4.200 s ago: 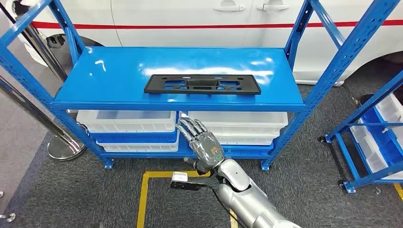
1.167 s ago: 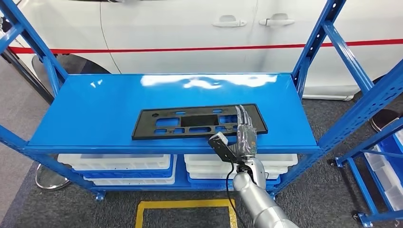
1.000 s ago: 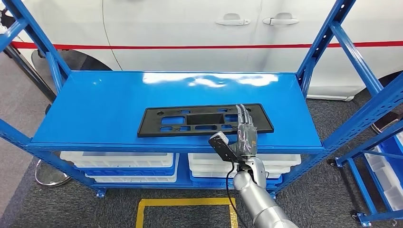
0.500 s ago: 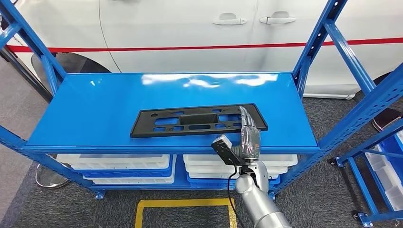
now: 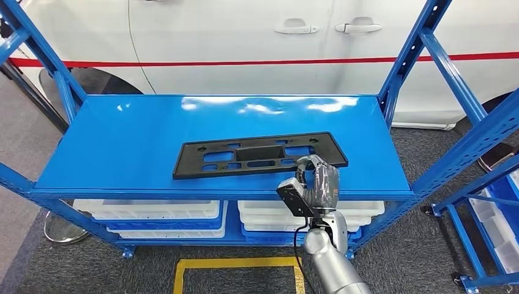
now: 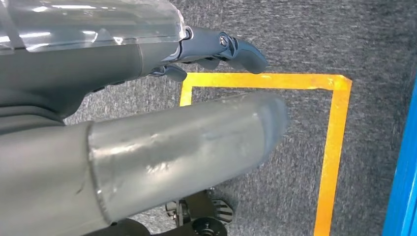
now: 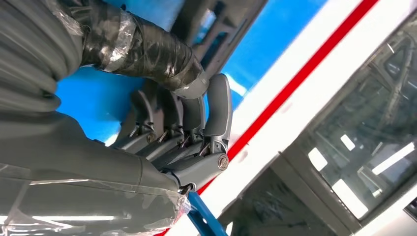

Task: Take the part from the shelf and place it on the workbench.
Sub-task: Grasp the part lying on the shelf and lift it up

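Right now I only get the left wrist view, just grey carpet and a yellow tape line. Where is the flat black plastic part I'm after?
Observer: The flat black plastic part lies on the top deck of the glossy blue metal shelf, toward its front right, as the head view shows.
Operator: Is the right hand anywhere near it?
Observer: Yes. The right hand is at the part's near edge by its right end, with its fingers curled toward the thumb.
Operator: Is the part lifted?
Observer: No, it lies flat on the shelf.
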Tool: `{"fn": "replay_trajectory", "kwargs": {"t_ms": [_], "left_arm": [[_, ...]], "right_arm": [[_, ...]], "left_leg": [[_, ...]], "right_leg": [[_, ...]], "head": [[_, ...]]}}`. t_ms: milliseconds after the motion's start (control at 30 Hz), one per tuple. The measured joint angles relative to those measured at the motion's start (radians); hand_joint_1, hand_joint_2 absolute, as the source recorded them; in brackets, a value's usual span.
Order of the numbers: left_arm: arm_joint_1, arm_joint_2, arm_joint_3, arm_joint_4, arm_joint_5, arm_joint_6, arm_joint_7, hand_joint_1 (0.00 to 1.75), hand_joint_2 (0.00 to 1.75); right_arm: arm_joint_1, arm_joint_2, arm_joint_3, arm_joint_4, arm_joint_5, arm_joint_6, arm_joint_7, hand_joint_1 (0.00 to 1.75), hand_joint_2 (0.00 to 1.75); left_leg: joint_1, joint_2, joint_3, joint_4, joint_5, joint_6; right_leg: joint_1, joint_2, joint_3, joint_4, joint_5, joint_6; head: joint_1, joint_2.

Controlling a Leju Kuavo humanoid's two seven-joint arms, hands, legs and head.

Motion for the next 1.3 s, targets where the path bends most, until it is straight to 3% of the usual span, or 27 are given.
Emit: {"fn": "replay_trajectory", "kwargs": {"t_ms": [67,133,167,200,233,300,367,467,533,633,700,733,767,833,900,1033,1100,1167,1200,1233,1300], "left_arm": [[-0.001,-0.001,0.002,0.0,-0.001,-0.001,-0.002,0.0,0.0],[-0.002,-0.001,0.005,0.0,-0.003,-0.002,-0.005,0.0,0.0],[-0.002,-0.001,0.006,0.0,-0.004,-0.003,-0.005,0.0,0.0],[-0.001,-0.001,0.008,0.0,-0.004,-0.003,-0.006,0.0,0.0],[-0.001,-0.001,0.009,0.0,-0.005,-0.003,-0.006,0.0,0.0],[-0.001,-0.001,0.009,0.0,-0.006,-0.005,-0.006,0.0,0.0],[-0.002,-0.002,0.01,0.0,-0.008,-0.006,-0.007,0.0,0.0],[-0.004,-0.002,0.011,0.0,-0.013,-0.005,-0.008,0.0,0.0],[-0.004,-0.003,0.011,0.0,-0.013,-0.005,-0.008,0.0,0.0],[-0.005,-0.004,0.011,0.0,-0.018,-0.005,-0.007,0.0,0.0],[-0.006,-0.004,0.012,0.0,-0.028,-0.008,-0.004,0.0,0.0],[-0.007,-0.004,0.012,0.0,-0.036,-0.01,-0.001,0.0,0.0],[-0.01,-0.004,0.012,0.0,-0.045,-0.013,0.004,0.0,0.0],[-0.022,-0.004,0.012,0.0,-0.059,-0.015,0.013,0.0,0.0],[-0.034,-0.004,0.011,0.0,-0.067,-0.015,0.019,0.0,0.0],[-0.041,-0.006,0.009,0.0,-0.073,-0.017,0.024,0.0,0.0],[-0.046,-0.007,0.008,0.0,-0.074,-0.017,0.024,0.0,0.0],[-0.05,-0.007,0.008,0.0,-0.074,-0.018,0.024,0.0,0.0],[-0.05,-0.007,0.008,0.0,-0.074,-0.018,0.024,0.0,0.0],[-0.049,-0.008,0.008,0.0,-0.074,-0.018,0.024,0.0,0.0],[-0.049,-0.009,0.008,0.0,-0.074,-0.019,0.02,0.0,0.0]], "right_arm": [[0.005,-0.001,0.0,-0.017,0.016,0.0,0.012,0.0,1.75],[0.014,-0.002,0.001,-0.027,0.039,0.0,0.023,0.0,1.75],[0.021,-0.002,0.001,-0.03,0.047,0.0,0.028,0.0,1.75],[0.026,-0.003,0.001,-0.032,0.052,0.0,0.031,0.0,1.75],[0.029,-0.003,0.002,-0.034,0.054,0.0,0.033,0.0,1.75],[0.029,-0.003,0.004,-0.04,0.055,0.0,0.034,0.0,1.75],[0.028,-0.003,0.007,-0.046,0.061,0.0,0.038,0.0,1.75],[0.027,-0.003,0.009,-0.046,0.071,0.0,0.047,0.0,1.75],[0.026,-0.003,0.01,-0.046,0.073,0.0,0.048,0.0,1.75],[0.023,-0.004,0.019,-0.041,0.103,0.001,0.051,0.0,1.75],[0.025,-0.009,0.029,-0.036,0.207,0.001,0.066,0.0,1.75],[0.027,-0.013,0.032,-0.039,0.305,0.001,0.081,0.0,1.75],[0.03,-0.018,0.034,-0.048,0.419,0.0,0.1,0.0,1.75],[0.034,-0.028,0.035,-0.073,0.628,0.0,0.137,0.0,1.75],[0.036,-0.039,0.04,-0.096,0.732,0.0,0.18,0.0,1.75],[0.038,-0.066,0.076,-0.135,0.787,0.0,0.252,0.0,1.75],[0.037,-0.083,0.098,-0.148,0.789,0.0,0.279,0.0,1.75],[0.039,-0.102,0.124,-0.154,0.791,0.0,0.311,0.0,1.75],[0.041,-0.111,0.136,-0.155,0.791,0.0,0.325,0.0,1.75],[0.043,-0.119,0.148,-0.156,0.791,0.0,0.335,0.0,1.75],[0.044,-0.13,0.169,-0.164,0.791,0.0,0.354,0.0,1.75]], "left_leg": [[0.005,0.002,0.006,-0.011,0.006,0.011],[0.005,0.003,0.006,-0.012,0.006,0.015],[0.005,0.003,0.006,-0.011,0.005,0.015],[0.005,0.003,0.006,-0.01,0.005,0.014],[0.006,0.002,0.006,-0.009,0.004,0.013],[0.007,0.001,0.006,-0.002,-0.001,0.006],[0.004,0.0,0.003,0.008,-0.007,-0.006],[0.004,0.0,0.002,0.008,-0.009,-0.024],[0.007,0.001,-0.006,0.03,-0.027,-0.034],[0.009,0.001,-0.079,0.192,-0.115,-0.041],[0.009,0.001,-0.126,0.288,-0.143,-0.042],[0.009,0.001,-0.125,0.285,-0.128,-0.039],[0.009,0.001,-0.105,0.241,-0.097,-0.035],[0.004,0.002,-0.038,0.102,-0.032,-0.022],[-0.002,0.002,-0.001,0.021,-0.01,-0.012],[-0.001,0.004,0.007,-0.002,-0.001,0.003],[0.004,0.007,0.01,-0.012,0.006,0.013],[0.003,0.008,0.007,-0.012,0.006,0.016],[0.003,0.008,0.006,-0.012,0.006,0.016],[0.004,0.007,0.006,-0.011,0.006,0.016],[0.004,0.007,0.006,-0.005,0.003,0.012]], "right_leg": [[0.0,-0.001,-0.033,0.072,-0.045,0.011],[-0.005,-0.001,-0.095,0.198,-0.103,0.018],[-0.008,-0.001,-0.117,0.243,-0.115,0.021],[-0.011,-0.002,-0.125,0.256,-0.109,0.023],[-0.014,-0.002,-0.114,0.232,-0.086,0.024],[-0.018,-0.003,-0.052,0.108,-0.024,0.023],[-0.016,-0.002,-0.005,0.012,0.005,0.015],[-0.011,0.0,0.0,-0.005,0.007,-0.004],[-0.013,-0.001,0.003,-0.012,0.012,-0.018],[-0.012,-0.004,0.004,-0.015,0.014,-0.03],[-0.007,-0.003,0.003,-0.014,0.014,-0.032],[-0.006,-0.003,0.003,-0.013,0.014,-0.032],[-0.004,-0.003,0.004,-0.013,0.013,-0.032],[0.0,-0.003,0.006,-0.011,0.012,-0.03],[0.002,-0.004,0.004,-0.011,0.013,-0.023],[0.0,-0.003,-0.001,0.0,0.005,0.0],[-0.001,-0.003,-0.037,0.078,-0.044,0.01],[-0.004,-0.003,-0.097,0.202,-0.103,0.017],[-0.007,-0.003,-0.118,0.244,-0.114,0.019],[-0.009,-0.003,-0.122,0.253,-0.108,0.021],[-0.014,-0.004,-0.075,0.161,-0.046,0.023]], "head": [[0.001,0.0],[0.001,0.0],[0.001,0.0],[0.001,0.0],[0.001,0.0],[0.001,0.0],[0.001,0.0],[0.001,0.0],[0.001,0.0],[0.0,0.0],[0.0,0.0],[0.0,0.0],[0.0,0.0],[0.0,0.0],[0.001,0.0],[0.001,0.0],[0.001,0.0],[0.001,0.0],[0.001,0.0],[0.001,0.0],[0.001,0.0]]}}
